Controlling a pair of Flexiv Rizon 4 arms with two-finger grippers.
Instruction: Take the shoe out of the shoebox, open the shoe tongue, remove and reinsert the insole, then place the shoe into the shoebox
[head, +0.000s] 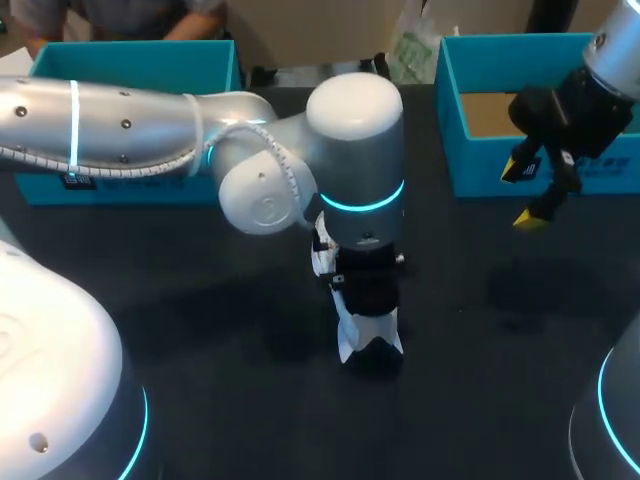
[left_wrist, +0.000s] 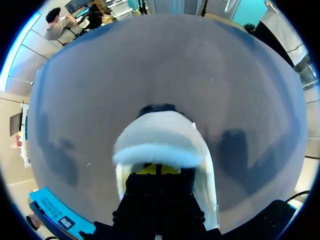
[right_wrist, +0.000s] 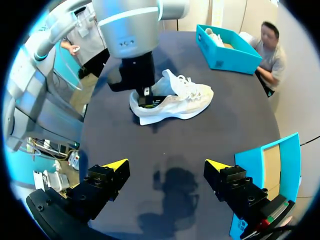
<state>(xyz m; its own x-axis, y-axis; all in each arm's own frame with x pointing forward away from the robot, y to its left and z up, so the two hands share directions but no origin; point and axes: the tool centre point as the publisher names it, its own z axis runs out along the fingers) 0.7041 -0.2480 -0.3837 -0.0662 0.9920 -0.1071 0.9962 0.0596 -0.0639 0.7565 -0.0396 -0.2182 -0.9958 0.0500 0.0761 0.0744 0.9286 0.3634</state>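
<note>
A white sneaker (right_wrist: 182, 104) lies on the dark table (head: 480, 330), laces up and tongue raised. My left gripper (right_wrist: 145, 97) comes straight down into its heel opening; in the head view the black fingers hide most of the shoe (head: 347, 345). In the left wrist view the yellow tips (left_wrist: 156, 170) are pressed together, shut, inside the white heel collar (left_wrist: 160, 150); whether they pinch the insole is hidden. My right gripper (right_wrist: 167, 165) hangs open and empty above the table, well short of the shoe, beside the open teal shoebox (head: 470, 160).
A second teal box (head: 130, 60) stands at the back left and holds another white shoe (right_wrist: 214, 36). The left arm's elbow and wrist (head: 355, 150) span the table's middle. The nearer box's wall (right_wrist: 250, 165) is close to my right finger.
</note>
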